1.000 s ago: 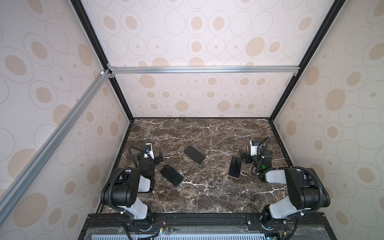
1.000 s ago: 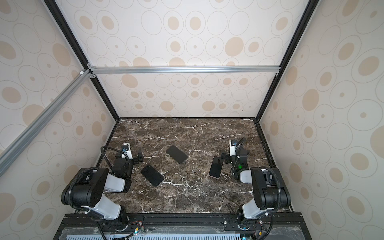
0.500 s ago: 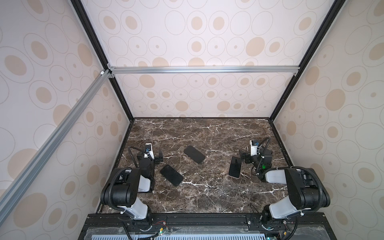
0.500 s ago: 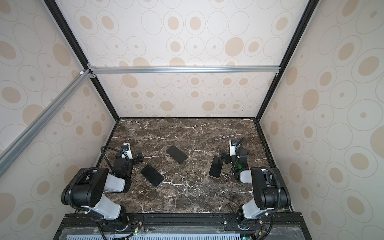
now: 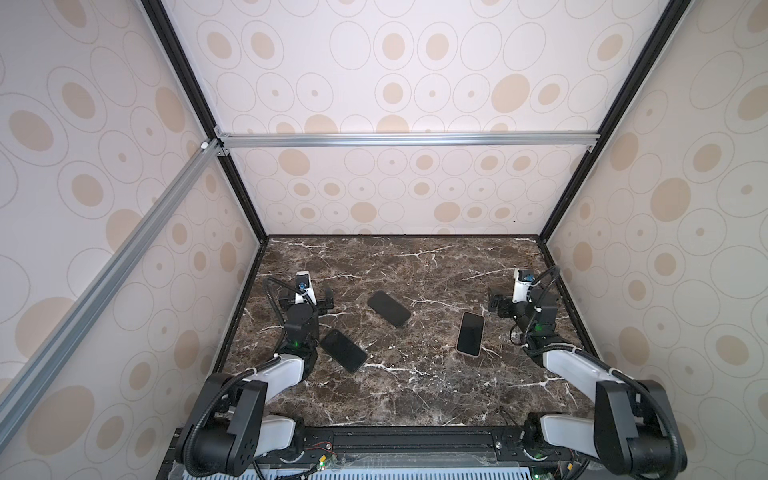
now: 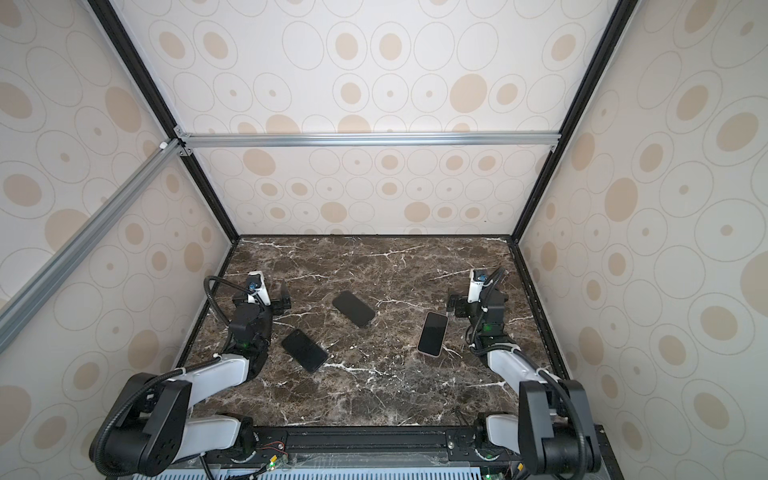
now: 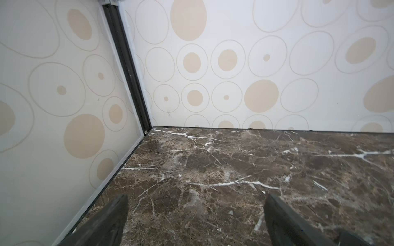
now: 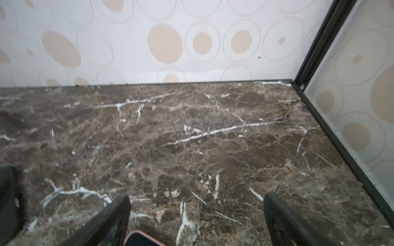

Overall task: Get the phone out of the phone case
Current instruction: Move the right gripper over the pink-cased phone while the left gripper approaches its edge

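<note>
A phone with a dark screen in a pale pink phone case (image 5: 470, 333) (image 6: 432, 333) lies flat on the marble table, right of centre. My right gripper (image 5: 521, 301) (image 6: 478, 305) hangs open just behind and to the right of it, holding nothing. In the right wrist view the case's pink-rimmed end (image 8: 141, 239) shows near one finger (image 8: 110, 219), and only marble lies in the right gripper (image 8: 197, 196). My left gripper (image 5: 306, 300) (image 6: 262, 301) is open and empty at the left, with only bare marble in the left gripper (image 7: 196, 198) in its wrist view.
Two dark phone-shaped slabs lie on the table (image 5: 415, 386): one near the middle (image 5: 389, 308) (image 6: 353, 308), one by the left arm (image 5: 343, 350) (image 6: 304, 350). Patterned walls close in the back and both sides. A dark shape (image 8: 6, 202) sits at the right wrist view's edge.
</note>
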Available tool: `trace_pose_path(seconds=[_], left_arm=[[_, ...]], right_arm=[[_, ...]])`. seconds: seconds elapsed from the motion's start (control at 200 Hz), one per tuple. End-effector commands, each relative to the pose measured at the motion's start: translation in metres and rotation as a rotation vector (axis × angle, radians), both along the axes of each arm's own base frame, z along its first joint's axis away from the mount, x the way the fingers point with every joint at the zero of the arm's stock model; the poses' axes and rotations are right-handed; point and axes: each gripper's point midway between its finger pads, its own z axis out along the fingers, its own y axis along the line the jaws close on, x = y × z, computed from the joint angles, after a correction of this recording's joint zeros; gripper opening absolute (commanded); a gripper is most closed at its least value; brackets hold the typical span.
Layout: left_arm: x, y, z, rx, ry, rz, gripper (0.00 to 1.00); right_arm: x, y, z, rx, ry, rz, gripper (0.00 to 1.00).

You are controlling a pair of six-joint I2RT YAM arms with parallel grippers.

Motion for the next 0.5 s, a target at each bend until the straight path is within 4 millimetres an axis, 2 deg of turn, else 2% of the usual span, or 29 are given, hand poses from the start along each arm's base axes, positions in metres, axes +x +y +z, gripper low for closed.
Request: trace_pose_path(seconds=[0.0,0.055,0.13,0.215,0.335,0.495], left_arm=[[-0.004,0.016,-0.013,-0.186,0.139,0.144,0.99],[0.001,0.007,-0.010,-0.240,0.184,0.115,0.99],[0.005,-0.011,-0.011,-0.276,0.253,0.025,0.99],[0.004,-0.034,-0.006,-0.354,0.274,-0.083,0.99],[-0.011,-0.074,0.000,-0.372,0.307,-0.188,0.99],[-0.042,-0.141,-0.003,-0.412,0.360,-0.369,0.99]], right_arm=[[-0.011,-0.015,0.008,0.172,0.084,-0.154,1.00],[-0.018,-0.021,0.010,0.234,0.159,-0.226,1.00],[-0.024,-0.007,0.014,0.262,0.209,-0.159,1.00],[-0.032,0.001,0.010,0.273,0.285,-0.123,1.00],[-0.045,-0.002,0.005,0.307,0.382,-0.182,1.00],[-0.065,0.029,-0.012,0.384,0.542,-0.084,1.00]])
